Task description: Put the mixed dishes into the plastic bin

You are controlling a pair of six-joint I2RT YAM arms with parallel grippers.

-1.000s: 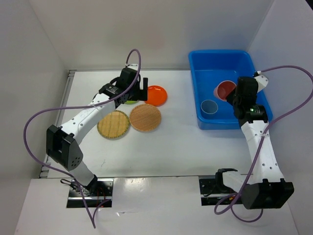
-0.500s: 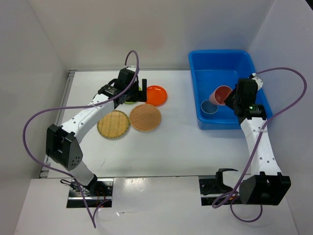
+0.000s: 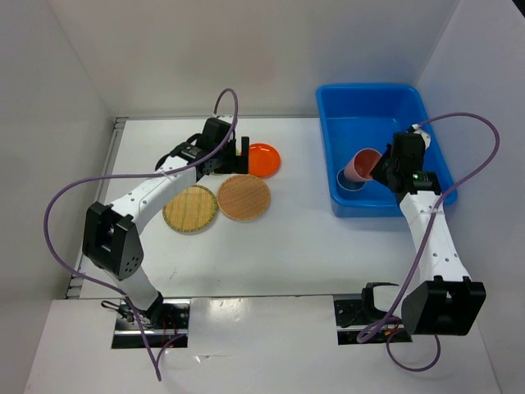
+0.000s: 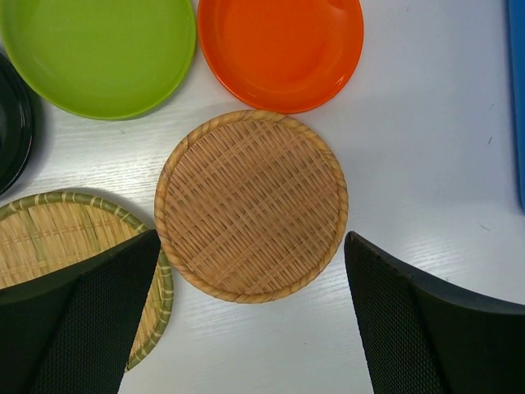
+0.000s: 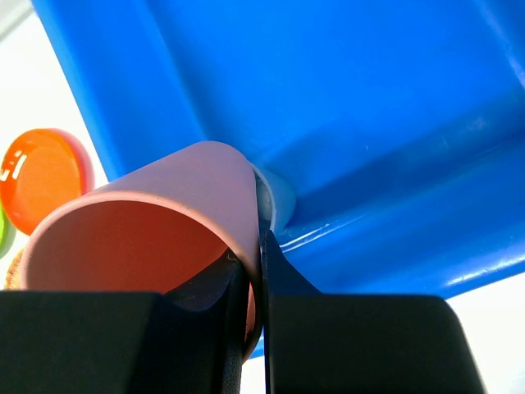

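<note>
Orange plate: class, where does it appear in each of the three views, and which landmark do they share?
Top external: orange plate just above centre.
Left wrist: orange plate top centre, right of the lime green plate.
Right wrist: orange plate at left edge, past the pink cup.
Shared landmark: blue bin.

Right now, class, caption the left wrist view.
Open left claw above a woven tray, orange plate and green plate beyond.

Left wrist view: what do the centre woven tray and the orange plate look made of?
Centre woven tray: likely bamboo or rattan, matte tan; crisscross strips and a wrapped rim show. Orange plate: probably plastic or melamine, smooth and semi-glossy; even colour with soft highlights, though glazed ceramic cannot be ruled out.
</note>
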